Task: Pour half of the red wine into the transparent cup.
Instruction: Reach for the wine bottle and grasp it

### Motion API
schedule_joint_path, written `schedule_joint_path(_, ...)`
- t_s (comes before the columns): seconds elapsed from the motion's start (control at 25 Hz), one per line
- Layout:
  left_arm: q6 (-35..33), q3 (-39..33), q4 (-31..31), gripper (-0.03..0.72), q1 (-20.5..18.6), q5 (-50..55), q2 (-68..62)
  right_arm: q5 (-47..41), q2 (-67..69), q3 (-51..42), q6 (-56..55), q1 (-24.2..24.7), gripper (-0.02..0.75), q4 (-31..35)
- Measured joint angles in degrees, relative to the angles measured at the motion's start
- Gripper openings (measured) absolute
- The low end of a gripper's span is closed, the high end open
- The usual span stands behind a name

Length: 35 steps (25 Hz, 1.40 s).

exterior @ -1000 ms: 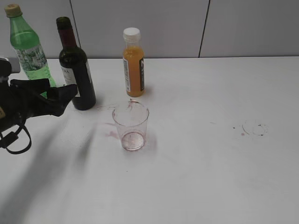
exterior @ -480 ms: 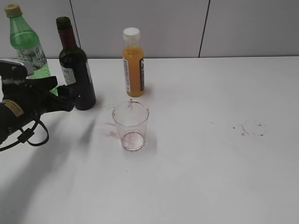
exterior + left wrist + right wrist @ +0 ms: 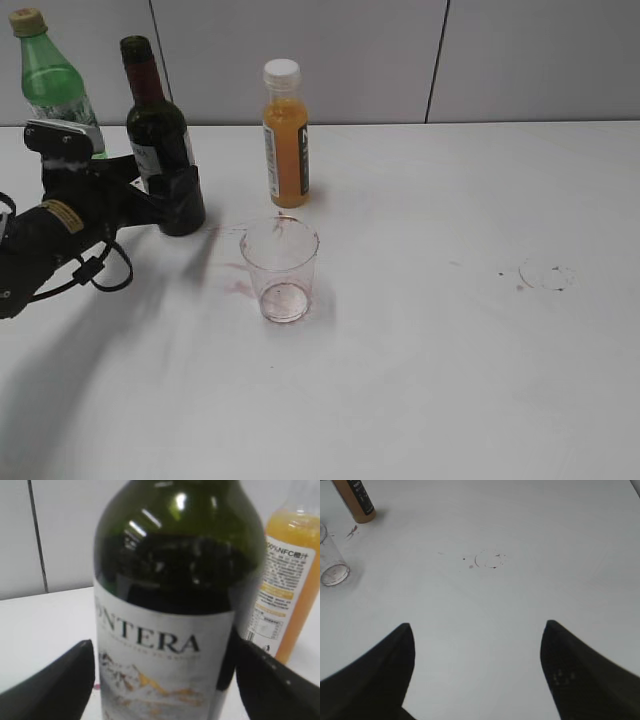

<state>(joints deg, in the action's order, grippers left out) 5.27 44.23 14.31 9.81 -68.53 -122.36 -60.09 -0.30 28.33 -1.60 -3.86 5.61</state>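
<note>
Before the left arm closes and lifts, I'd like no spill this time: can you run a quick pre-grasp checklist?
1. Wine bottle between the left gripper fingers: ok, one finger shows on each side of the label in the left wrist view.
2. Jaws closed on the glass: not ok, gaps still show beside the label.
3. Bottle upright and open: ok, it stands on the table, no cap visible on the neck.
4. Transparent cup upright and ready: ok, only reddish residue at the bottom.
5. Pour path clear: cannot tell, the orange juice bottle stands close behind the cup.
6. Right gripper out of the way: ok, open over bare table.
</note>
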Motion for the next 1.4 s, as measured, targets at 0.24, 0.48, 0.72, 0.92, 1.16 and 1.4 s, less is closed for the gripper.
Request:
schedule_joint_path(0.24, 0.0, 5.2, 1.2, 0.669, 0.0, 1.0, -4.2, 0.0, 0.0, 0.0, -0.1, 0.0, 0.59, 0.0)
schedule_joint_path(0.48, 0.0, 9.7, 1.9, 0.667, 0.0, 2.1, -7.3, 0.0, 0.0, 0.0, -0.1, 0.0, 0.59, 0.0)
schedule_joint_path(0.72, 0.0, 11.4, 2.4, 0.6, 0.0, 2.8, -8.1, 0.0, 0.0, 0.0, 0.1, 0.0, 0.59, 0.0)
schedule_joint_path(0.92, -0.1, 11.5, 2.3, 0.546, 0.0, 2.8, -8.2, 0.0, 0.0, 0.0, 0.1, 0.0, 0.59, 0.0)
schedule_joint_path(1.16, -0.3, 11.5, 2.3, 0.546, 0.0, 1.5, -8.5, 0.0, 0.0, 0.0, 0.0, 0.0, 0.59, 0.0)
schedule_joint_path(1.4, -0.3, 9.4, 1.1, 0.546, 0.0, 1.4, -7.3, 0.0, 0.0, 0.0, 0.0, 0.0, 0.591, 0.0)
